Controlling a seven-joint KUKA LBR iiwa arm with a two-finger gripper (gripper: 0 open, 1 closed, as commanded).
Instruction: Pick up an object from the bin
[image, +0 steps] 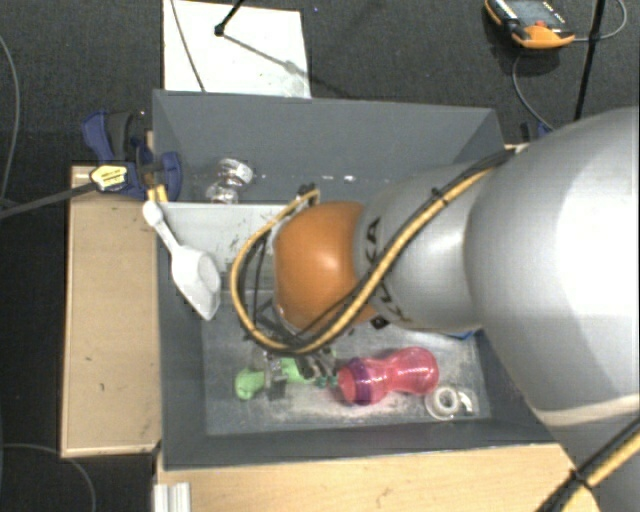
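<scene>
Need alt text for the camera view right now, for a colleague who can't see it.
The gripper is low over a small green thing in the lower part of the bin, beside a pink bottle-shaped thing. A white spoon lies by the left wall.

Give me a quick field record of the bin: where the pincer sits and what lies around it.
pincer: low over the front of the bin floor, under the arm's orange cover
nearest thing: small green object, partly under the pincer
grasp: cannot tell
right of pincer: pink bottle with a purple end, lying on its side
front right corner: small white ring
left side: white plastic spoon
back left: clear shiny object
</scene>
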